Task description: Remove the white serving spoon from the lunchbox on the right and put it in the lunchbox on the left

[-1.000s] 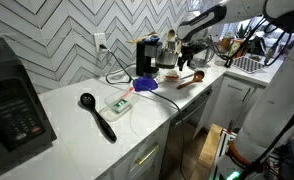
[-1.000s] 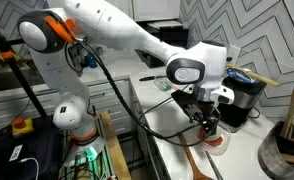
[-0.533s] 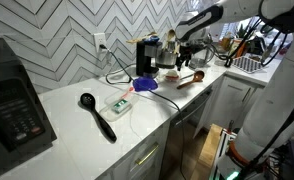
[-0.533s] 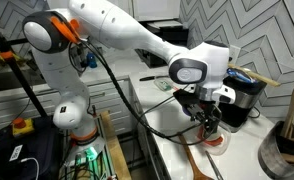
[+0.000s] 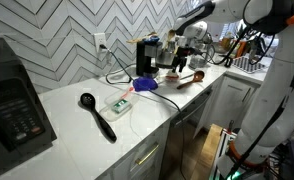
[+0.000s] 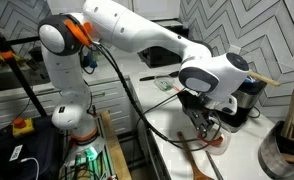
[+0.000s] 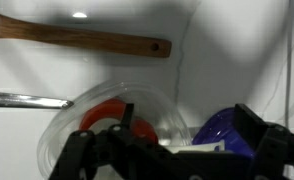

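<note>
Arm [image 6: 137,25]: white casing, with an orange ring at the shoulder joint [image 6: 79,30]. It rises from the base, then reaches out long and roughly level before bending down.

Wrist [image 6: 219,78]: bulky, with a grey round end cap facing outward.

Pincer [image 6: 209,125]: black, hangs directly under the wrist and points down.

In an exterior view from farther off, the forearm [image 5: 197,12] comes in from above, with the pincer [image 5: 183,60] held low beneath it.

Wrist view: the pincer [image 7: 172,165] enters from the bottom edge. Two dark fingers [image 7: 82,155] are visible and the jaws stand spread wide apart.
</note>
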{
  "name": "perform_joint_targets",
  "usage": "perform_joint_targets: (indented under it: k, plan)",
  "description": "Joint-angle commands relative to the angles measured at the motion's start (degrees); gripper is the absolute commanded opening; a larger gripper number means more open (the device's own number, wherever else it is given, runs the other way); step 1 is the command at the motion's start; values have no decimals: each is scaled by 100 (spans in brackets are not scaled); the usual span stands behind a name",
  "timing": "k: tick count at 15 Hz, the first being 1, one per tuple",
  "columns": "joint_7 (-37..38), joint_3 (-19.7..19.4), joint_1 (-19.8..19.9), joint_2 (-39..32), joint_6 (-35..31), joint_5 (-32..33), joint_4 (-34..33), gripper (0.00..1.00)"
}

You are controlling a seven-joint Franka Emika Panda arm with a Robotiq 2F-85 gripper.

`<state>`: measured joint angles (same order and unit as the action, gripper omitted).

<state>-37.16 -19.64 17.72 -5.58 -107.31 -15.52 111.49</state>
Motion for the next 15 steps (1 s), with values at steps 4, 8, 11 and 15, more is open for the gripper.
perform_joint_targets:
  k: [4, 8, 11, 15]
  plan:
    - [-247, 112, 455, -797, 185, -587, -970, 100]
    - [-157, 166, 628, -1106, -58, -508, -1234, 100]
    - [-152, 228, 752, -1264, -159, -511, -1363, 93]
    - [-143, 340, 871, -1388, -277, -557, -1406, 66]
